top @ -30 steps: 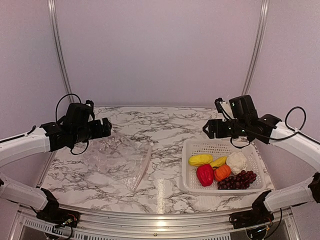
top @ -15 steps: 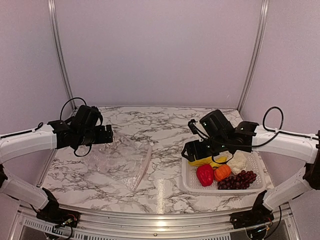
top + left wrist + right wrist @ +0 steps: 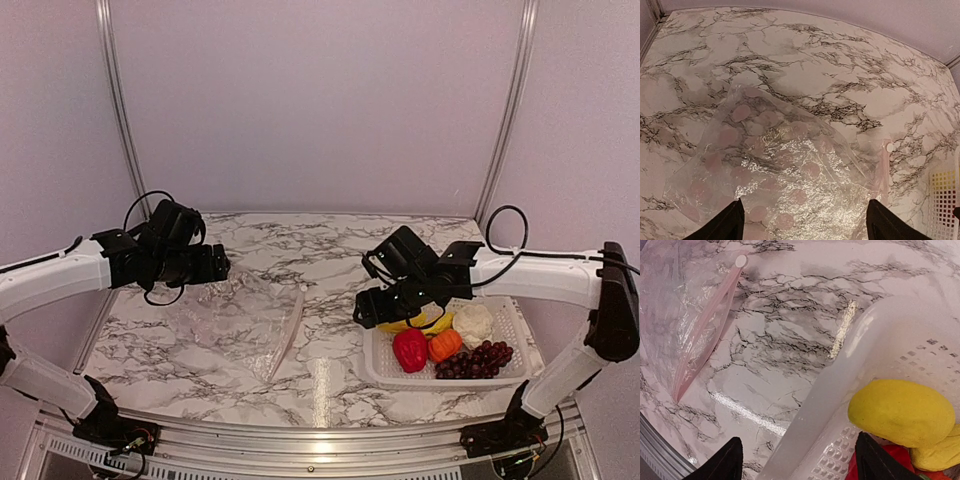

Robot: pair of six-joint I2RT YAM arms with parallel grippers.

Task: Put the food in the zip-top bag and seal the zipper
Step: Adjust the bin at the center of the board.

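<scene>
The clear zip-top bag (image 3: pixel 235 318) lies flat and empty on the marble table, its whitish-pink zipper (image 3: pixel 290 335) along its right edge. My left gripper (image 3: pixel 216 266) hovers open over the bag's far side; the left wrist view shows the bag (image 3: pixel 790 180) and zipper (image 3: pixel 883 172) below it. The food sits in a white basket (image 3: pixel 512 322): red pepper (image 3: pixel 410 349), orange piece (image 3: pixel 445 344), cauliflower (image 3: pixel 474 323), grapes (image 3: pixel 478 360), and yellow pieces partly hidden. My right gripper (image 3: pixel 366 308) is open over the basket's left rim (image 3: pixel 840 385), beside a yellow piece (image 3: pixel 902 412).
Bare marble (image 3: pixel 330 350) separates the bag from the basket. The table's metal front edge (image 3: pixel 320 435) runs near the arm bases. The right wrist view also shows the bag (image 3: pixel 670 315) with its zipper (image 3: pixel 707 327) at the upper left.
My right arm has swung left and down from above the basket's back to its left rim. The left gripper has edged right over the bag. Both jaws have narrowed slightly.
</scene>
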